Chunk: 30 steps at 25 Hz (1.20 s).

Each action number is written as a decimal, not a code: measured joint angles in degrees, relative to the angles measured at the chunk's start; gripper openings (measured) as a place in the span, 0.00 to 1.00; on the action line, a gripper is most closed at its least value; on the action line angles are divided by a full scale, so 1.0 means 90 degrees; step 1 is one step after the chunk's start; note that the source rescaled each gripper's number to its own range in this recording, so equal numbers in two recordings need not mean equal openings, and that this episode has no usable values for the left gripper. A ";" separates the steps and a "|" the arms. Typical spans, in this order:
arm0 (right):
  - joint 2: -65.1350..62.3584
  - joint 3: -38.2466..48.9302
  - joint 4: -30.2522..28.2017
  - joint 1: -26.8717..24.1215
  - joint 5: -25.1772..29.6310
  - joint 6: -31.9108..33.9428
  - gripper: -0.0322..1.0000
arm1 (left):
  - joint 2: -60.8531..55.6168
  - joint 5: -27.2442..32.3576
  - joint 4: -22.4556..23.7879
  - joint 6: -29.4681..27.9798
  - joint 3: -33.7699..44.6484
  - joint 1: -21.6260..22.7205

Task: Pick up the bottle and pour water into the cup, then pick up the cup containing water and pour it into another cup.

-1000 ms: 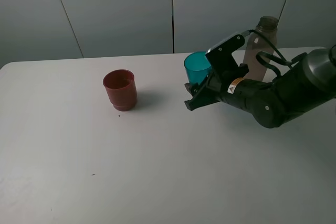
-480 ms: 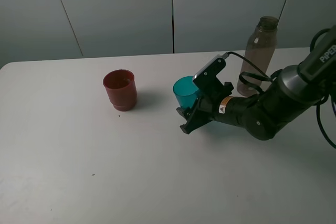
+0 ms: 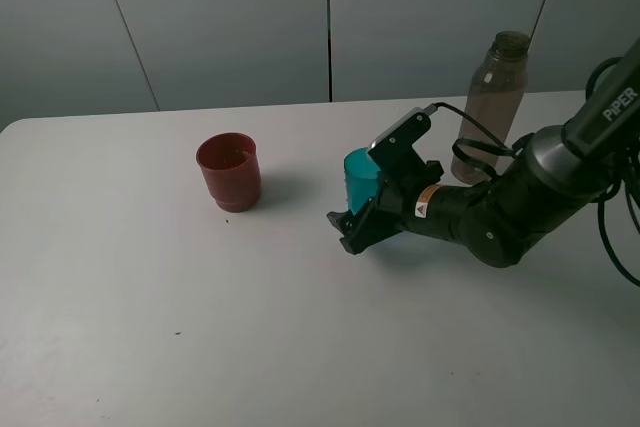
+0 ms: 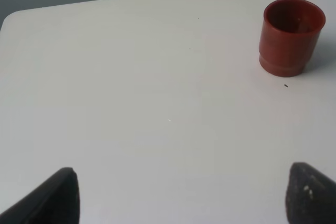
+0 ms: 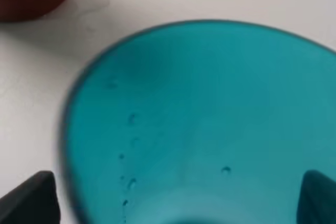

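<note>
The teal cup (image 3: 360, 179) stands upright on the table, right of the red-brown cup (image 3: 229, 171). My right gripper (image 3: 348, 229) reaches in from the right, its fingers spread wide on either side of the teal cup, low on its body. In the right wrist view the cup (image 5: 199, 124) fills the picture, droplets on its inner wall, with a dark fingertip (image 5: 31, 198) at each lower corner. The grey-brown bottle (image 3: 490, 107) stands upright behind the right arm. My left gripper (image 4: 184, 198) is open over bare table, well short of the red-brown cup (image 4: 291, 36).
The white table (image 3: 150, 327) ends in a rounded far left corner against a grey panelled wall. The right arm's cables loop near the bottle's base. A few dark specks lie on the table.
The right arm carried the teal cup down and leftward from in front of the bottle and set it on the table. Its fingers now stand wider apart around the cup.
</note>
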 joint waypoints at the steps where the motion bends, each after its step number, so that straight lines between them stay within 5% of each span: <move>1: 0.0000 0.0000 0.0000 0.0000 0.0000 0.0014 0.99 | 0.0000 0.0000 0.0000 0.0000 0.0000 0.0000; 7: -0.0761 0.0000 0.0000 0.0000 0.0212 0.0014 0.99 | 0.0000 0.0000 0.0000 0.0000 0.0000 0.0000; 12: -0.1970 0.0012 0.0000 0.0000 0.1017 0.0216 0.99 | 0.0000 0.0000 0.0000 0.0000 0.0000 0.0000; 17: -0.3478 -0.0001 0.0224 0.0000 0.3016 0.0711 0.99 | 0.0000 0.0000 0.0000 0.0000 0.0000 0.0000; 22: -0.5034 0.0007 0.1379 -0.0059 0.5612 0.0980 0.99 | 0.0000 0.0000 0.0000 0.0000 0.0000 0.0000; 25: -0.5878 0.0194 0.1959 -0.0569 0.6797 0.1175 0.99 | 0.0000 0.0000 0.0000 0.0000 0.0000 0.0000; 30: -0.7349 0.0426 0.1897 -0.1939 0.8588 0.1514 0.99 | 0.0000 0.0000 0.0000 0.0000 0.0000 0.0000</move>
